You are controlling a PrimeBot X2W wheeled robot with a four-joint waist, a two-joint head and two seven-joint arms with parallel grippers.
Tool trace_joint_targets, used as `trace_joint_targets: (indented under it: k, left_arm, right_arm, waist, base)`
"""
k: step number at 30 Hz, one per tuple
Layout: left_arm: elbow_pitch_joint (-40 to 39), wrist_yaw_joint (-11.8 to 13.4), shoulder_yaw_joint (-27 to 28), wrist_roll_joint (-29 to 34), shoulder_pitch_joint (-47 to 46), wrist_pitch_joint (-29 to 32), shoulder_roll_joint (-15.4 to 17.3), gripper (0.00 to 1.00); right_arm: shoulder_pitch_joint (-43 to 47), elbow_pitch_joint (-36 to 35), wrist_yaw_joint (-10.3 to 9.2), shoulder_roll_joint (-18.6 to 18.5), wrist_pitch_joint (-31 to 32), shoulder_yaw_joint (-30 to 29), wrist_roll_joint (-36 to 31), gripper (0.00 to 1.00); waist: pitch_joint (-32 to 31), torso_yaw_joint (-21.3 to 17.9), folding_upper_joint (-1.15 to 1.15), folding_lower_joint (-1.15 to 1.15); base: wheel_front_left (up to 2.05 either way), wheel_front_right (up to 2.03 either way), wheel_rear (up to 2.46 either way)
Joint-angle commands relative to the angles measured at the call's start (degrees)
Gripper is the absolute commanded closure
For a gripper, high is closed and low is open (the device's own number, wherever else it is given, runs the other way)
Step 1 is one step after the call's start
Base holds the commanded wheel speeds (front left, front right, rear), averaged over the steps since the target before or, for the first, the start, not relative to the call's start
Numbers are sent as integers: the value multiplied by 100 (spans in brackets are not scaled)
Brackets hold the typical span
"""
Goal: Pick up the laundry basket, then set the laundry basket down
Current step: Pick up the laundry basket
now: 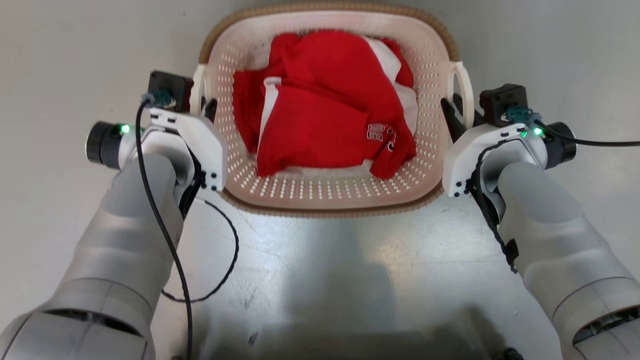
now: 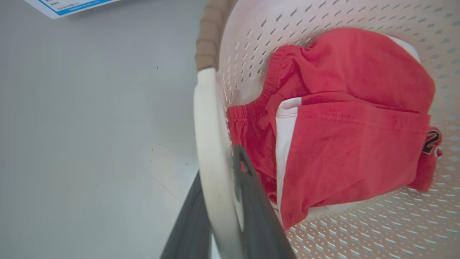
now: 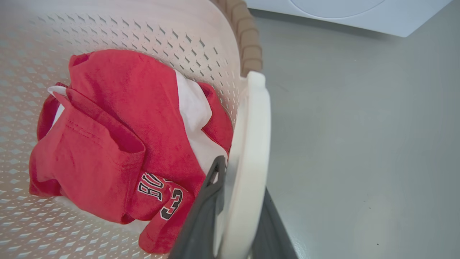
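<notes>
The laundry basket [image 1: 325, 202] is straight in front of the robot, between its two arms, over the grey floor [image 1: 320, 270]; from here I cannot tell whether its bottom rests on that floor or hangs just off it; its walls are cream and perforated, its rim a brown woven-look band, and a white loop handle stands out at each side; inside lies a crumpled red garment [image 1: 320, 115] with white panels, covering most of the bottom; a thin black cable [image 1: 231, 250] droops in a loop from the left arm, near the basket's closer rim

The left gripper [image 1: 206, 104] is at the left handle [image 1: 197, 90]; seen from the left wrist, the left gripper [image 2: 219, 162] has one dark finger outside the loop and the other inside it, both pressed against the left handle [image 2: 210, 126], so it is clamped on the basket; the red garment [image 2: 341, 126] lies just beside the inner finger; a label with a blue band is stuck on a white machine well apart from the basket

The right gripper [image 1: 457, 112] is at the right handle [image 1: 465, 87]; from the right wrist, the right gripper [image 3: 241, 174] straddles the right handle [image 3: 251, 126] in the same way, one finger inside and one outside, closed tight on it; the red garment [image 3: 118, 126] shows black lettering [image 3: 161, 198] near the inner finger; the white machine [image 3: 341, 10] stands on the floor beyond the basket
</notes>
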Motion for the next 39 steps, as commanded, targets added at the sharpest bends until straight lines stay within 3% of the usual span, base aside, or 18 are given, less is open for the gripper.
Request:
trace_joint_targets:
  k: [1, 16, 27, 39]
  left_arm:
    - [-62, 4, 20, -45, 194, -24, 234, 100]
    - [-55, 1, -205, -289, 1103, 383, 323, 100]
    - [-163, 1, -811, -697, 1773, 846, 313, 100]
    - [-455, 0, -1440, -1419, 2271, 1383, 279, 100]
  right_arm:
    - [312, 11, 44, 91, 107, 238, 20, 100]
    - [920, -214, 44, 91, 1083, 1292, 737, 100]
    - [1373, -182, 44, 91, 1523, 1938, 1307, 100]
    - [1599, -322, 44, 91, 1978, 2509, 1840, 100]
  waist:
    - [-161, -12, 0, 0]
    - [-1753, -345, 0, 0]
    - [-3221, -588, 0, 0]
    - [-4201, -586, 0, 0]
  base:
    - [0, 0, 0]
    - [0, 0, 0]
    - [0, 0, 0]
    - [0, 0, 0]
